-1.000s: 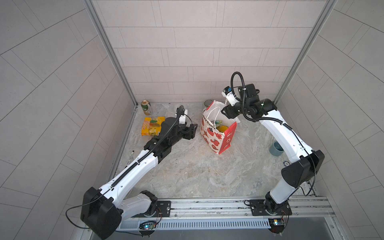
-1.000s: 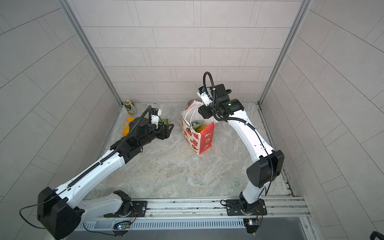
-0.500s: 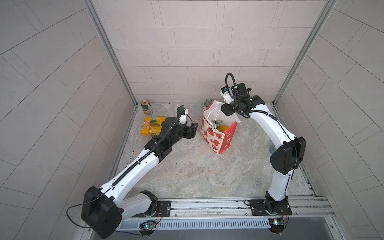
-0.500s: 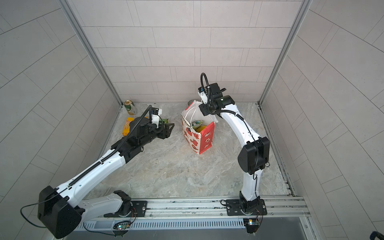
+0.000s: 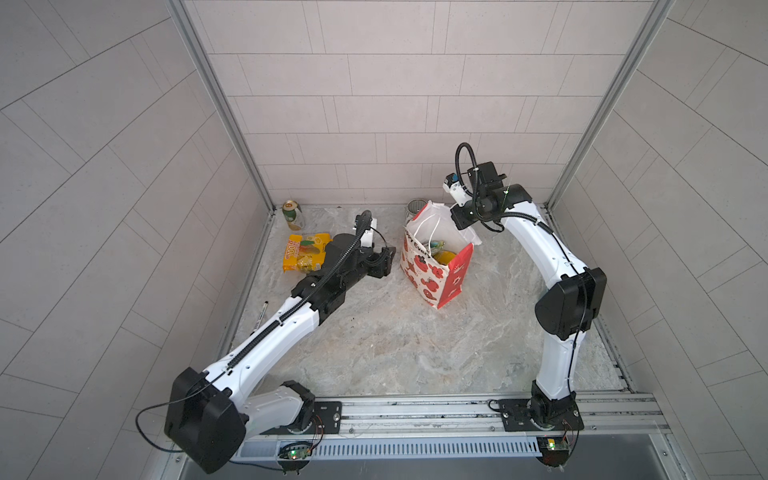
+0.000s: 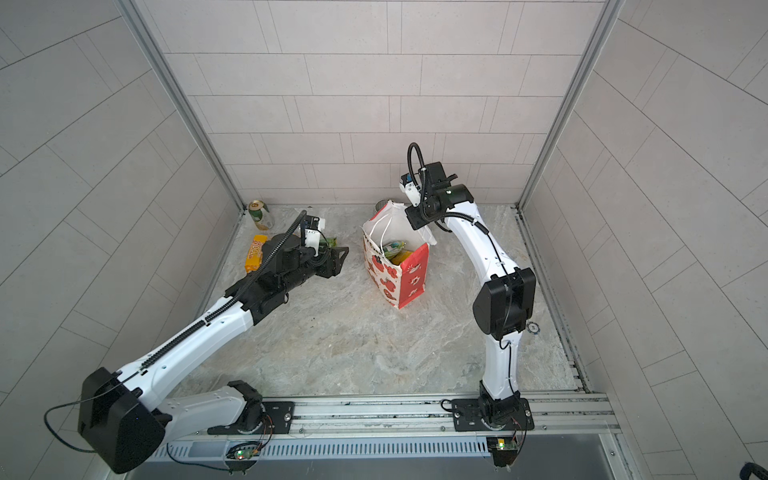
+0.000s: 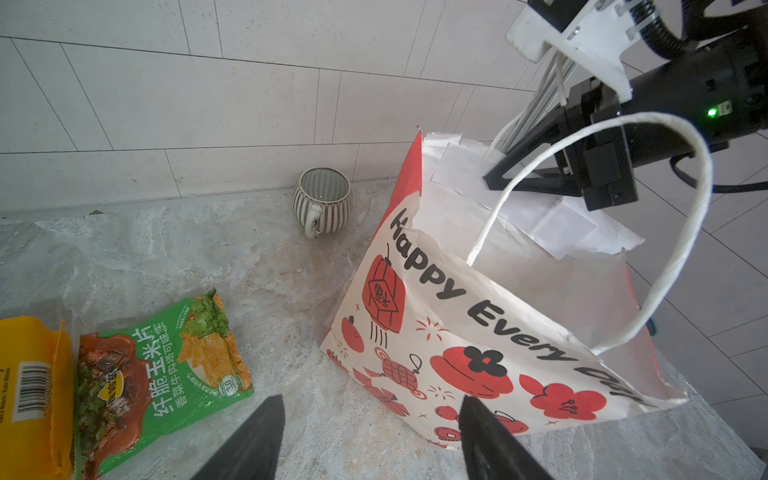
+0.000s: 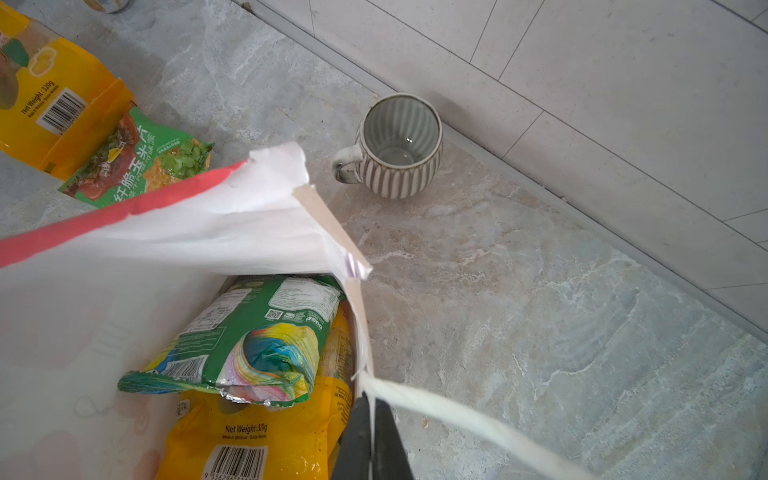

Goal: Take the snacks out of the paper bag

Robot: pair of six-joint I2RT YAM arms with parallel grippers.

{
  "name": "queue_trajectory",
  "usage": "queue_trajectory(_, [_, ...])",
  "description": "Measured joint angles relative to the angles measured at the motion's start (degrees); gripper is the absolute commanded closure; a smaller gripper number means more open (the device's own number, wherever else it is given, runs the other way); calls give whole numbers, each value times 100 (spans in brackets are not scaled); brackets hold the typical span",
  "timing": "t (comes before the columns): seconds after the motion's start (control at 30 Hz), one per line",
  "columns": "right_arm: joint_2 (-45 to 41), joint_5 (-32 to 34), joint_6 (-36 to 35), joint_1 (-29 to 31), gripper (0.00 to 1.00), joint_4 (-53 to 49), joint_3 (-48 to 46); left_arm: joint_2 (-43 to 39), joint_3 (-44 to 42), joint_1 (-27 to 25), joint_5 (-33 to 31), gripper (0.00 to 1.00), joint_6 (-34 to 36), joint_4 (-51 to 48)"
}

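Fingers (image 8: pixel 353 444) of the right gripper (image 8: pixel 372 405) are pressed together on the top edge of the white paper gift bag with red side panels (image 5: pixel 428 274). The bag's rear wall is pinched between them just where a white cord handle (image 8: pixel 457 415) is fastened. The right arm is arched over from the right, with its wrist angled down onto that far rim. The bag is seen upright on the marbled grey surface (image 5: pixel 395 353) with its mouth open. Inside it, a crumpled green glossy packet (image 8: pixel 257 332) is seen lying on a yellow-orange packet (image 8: pixel 249 444).

The left arm is stretched low across the surface. The fingers of the left gripper (image 7: pixel 370 401) are spread wide with nothing between them, just beside the bag's printed front. A second yellow-orange packet (image 5: pixel 303 257) and a green chip packet (image 7: pixel 162 374) are laid flat on the surface to the left of the bag, touching each other.
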Motion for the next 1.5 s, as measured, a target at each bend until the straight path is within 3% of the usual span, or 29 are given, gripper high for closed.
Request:
queue_trajectory(0.27, [492,26,-90,-245,100,-345,728,9,0,-2,-125,29,22,13])
queue_trajectory(0.53, [1233,184,-308,-516,100,-868,2188,9,0,-2,-216,30,46,17])
queue_trajectory(0.77, [1261,210,-616,-603,100,-868,2699,9,0,-2,-256,30,63,17])
queue_trajectory(0.97, [1257,197,-1263,-365,100,-892,2699,-4,-9,-2,-291,30,63,17])
queue_trajectory(1.17, [1211,264,-1735,343,100,-909,2599,-144,-149,-2,-378,30,61,26])
queue_trajectory(1.37, [793,420,-1637,938,100,-627,1781,-437,-249,-2,-514,30,66,-24])
queue_trajectory(1.5, [216,238,-1152,1064,100,-28,682,-691,-361,-2,-610,30,92,-33])
